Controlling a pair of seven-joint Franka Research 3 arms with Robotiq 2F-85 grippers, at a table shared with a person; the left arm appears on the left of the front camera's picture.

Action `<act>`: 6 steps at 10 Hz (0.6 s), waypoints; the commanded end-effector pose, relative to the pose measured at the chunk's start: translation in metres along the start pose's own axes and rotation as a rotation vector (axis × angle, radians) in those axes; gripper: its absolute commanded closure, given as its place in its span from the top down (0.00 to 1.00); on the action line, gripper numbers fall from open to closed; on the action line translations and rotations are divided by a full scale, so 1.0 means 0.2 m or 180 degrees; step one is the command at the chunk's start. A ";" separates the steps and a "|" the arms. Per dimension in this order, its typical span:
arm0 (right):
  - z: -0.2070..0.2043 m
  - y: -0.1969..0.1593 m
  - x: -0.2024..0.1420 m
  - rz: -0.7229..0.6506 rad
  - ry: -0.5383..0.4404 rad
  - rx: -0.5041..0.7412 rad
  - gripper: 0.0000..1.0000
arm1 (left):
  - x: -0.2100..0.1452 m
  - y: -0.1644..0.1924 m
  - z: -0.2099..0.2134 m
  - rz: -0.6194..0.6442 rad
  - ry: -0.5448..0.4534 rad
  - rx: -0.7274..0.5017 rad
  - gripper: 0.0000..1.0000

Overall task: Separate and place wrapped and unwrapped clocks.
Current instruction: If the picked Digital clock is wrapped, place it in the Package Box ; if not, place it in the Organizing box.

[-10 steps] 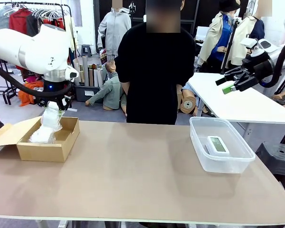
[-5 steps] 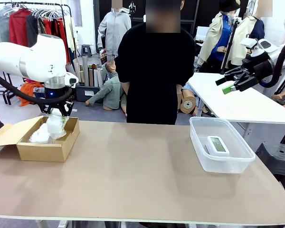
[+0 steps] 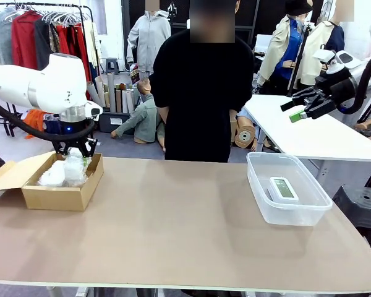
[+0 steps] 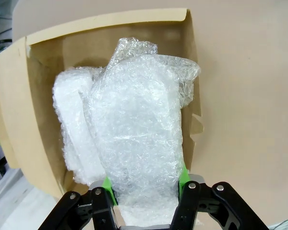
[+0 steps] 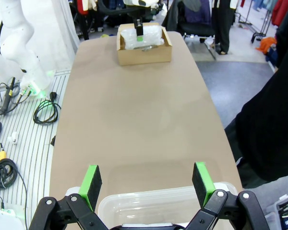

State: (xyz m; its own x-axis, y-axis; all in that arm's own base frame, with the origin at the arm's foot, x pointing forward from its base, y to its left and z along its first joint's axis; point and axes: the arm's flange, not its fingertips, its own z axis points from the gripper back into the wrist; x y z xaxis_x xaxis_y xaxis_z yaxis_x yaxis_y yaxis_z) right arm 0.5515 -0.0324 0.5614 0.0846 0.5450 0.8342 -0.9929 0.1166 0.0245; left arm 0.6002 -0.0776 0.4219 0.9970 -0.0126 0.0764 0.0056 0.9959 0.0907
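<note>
My left gripper (image 3: 74, 154) is shut on a wrapped clock (image 3: 75, 168), a lump of bubble wrap held down inside the brown cardboard box (image 3: 62, 195) at the table's left. A second wrapped clock (image 3: 51, 176) lies in the box beside it. In the left wrist view the held wrapped clock (image 4: 139, 139) sits between the green pads, touching the other one (image 4: 72, 124). The bare white clock (image 3: 284, 189) lies in the clear tub (image 3: 257, 183) on the right. My right gripper (image 3: 300, 111) hangs open high above the right side, with nothing between its fingers (image 5: 91, 179).
A person in black (image 3: 201, 93) stands at the far edge, hands out of sight. The box's flap (image 3: 9, 173) is open to the left. A white table (image 3: 309, 133) stands behind the tub. The tub's rim (image 5: 149, 203) lies right under my right gripper.
My left gripper has come down with the wrapped clock, from above the box to inside it beside the other wrapped one. The right arm has not moved.
</note>
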 end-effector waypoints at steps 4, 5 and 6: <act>0.00 0.00 0.01 0.0011 -0.0009 -0.0007 1.00 | 0.02 0.04 -0.09 -0.0022 0.0046 -0.0134 0.00; 0.00 0.00 0.01 0.0011 -0.0009 -0.0007 1.00 | 0.02 0.05 -0.11 -0.0031 0.0083 -0.0141 0.00; 0.00 0.00 0.01 0.0011 -0.0009 -0.0007 1.00 | 0.03 0.05 -0.14 -0.0042 0.0124 -0.0170 0.00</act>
State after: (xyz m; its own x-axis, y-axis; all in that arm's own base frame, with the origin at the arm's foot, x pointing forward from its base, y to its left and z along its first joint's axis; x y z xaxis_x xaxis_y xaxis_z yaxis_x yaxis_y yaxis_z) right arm 0.5515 -0.0324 0.5614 0.0846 0.5450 0.8342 -0.9929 0.1166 0.0245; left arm 0.6053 -0.0725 0.3969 0.9992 -0.0073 0.0389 0.0043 0.9970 0.0773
